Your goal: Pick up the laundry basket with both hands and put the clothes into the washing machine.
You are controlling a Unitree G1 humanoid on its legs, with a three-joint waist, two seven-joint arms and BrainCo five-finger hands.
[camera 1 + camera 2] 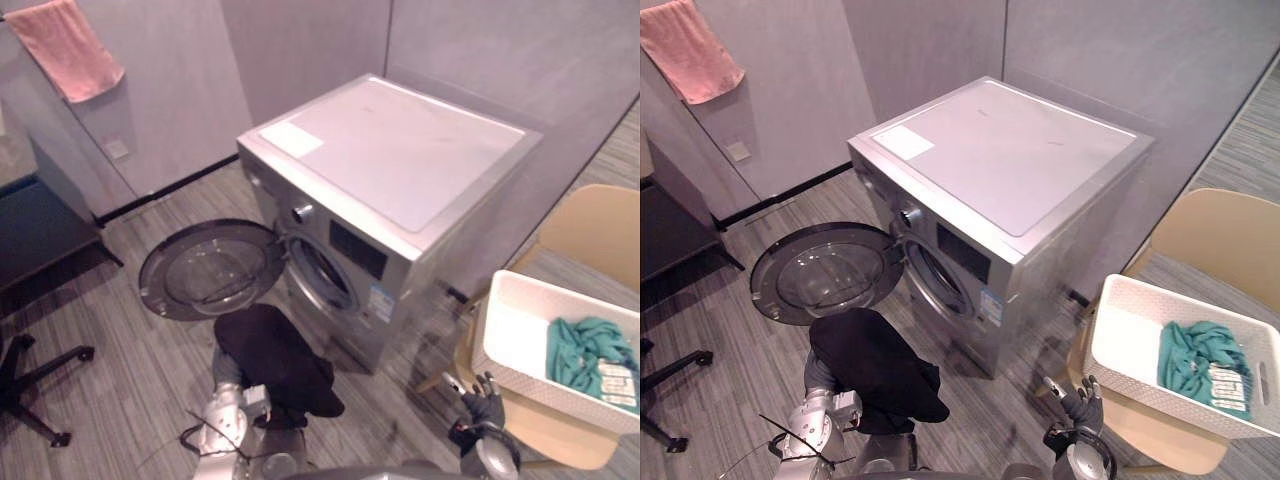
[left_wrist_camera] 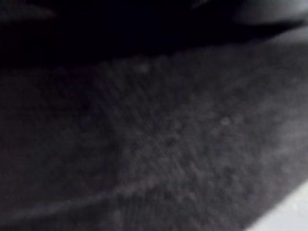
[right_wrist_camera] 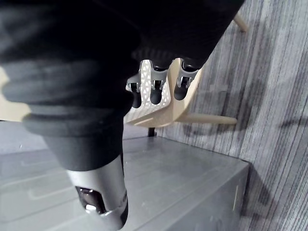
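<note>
6 o'clock, nearest: our left hand is buried under a black garment [image 1: 275, 358], so we cannot tell how its fingers are set. 5 o'clock: right hand [image 1: 1081, 408] is empty, its fingers [image 3: 155, 89] loosely bent and gripping nothing. Centre: washing machine [image 1: 400, 160], with its door [image 1: 210, 270] swung open toward 9 o'clock, just above the garment. 4 o'clock: white laundry basket [image 1: 515, 335] sits on a beige chair [image 1: 600, 225], with teal clothes [image 1: 588, 352] inside. 10 o'clock, far: pink towel [image 1: 65, 45] hangs on the wall.
</note>
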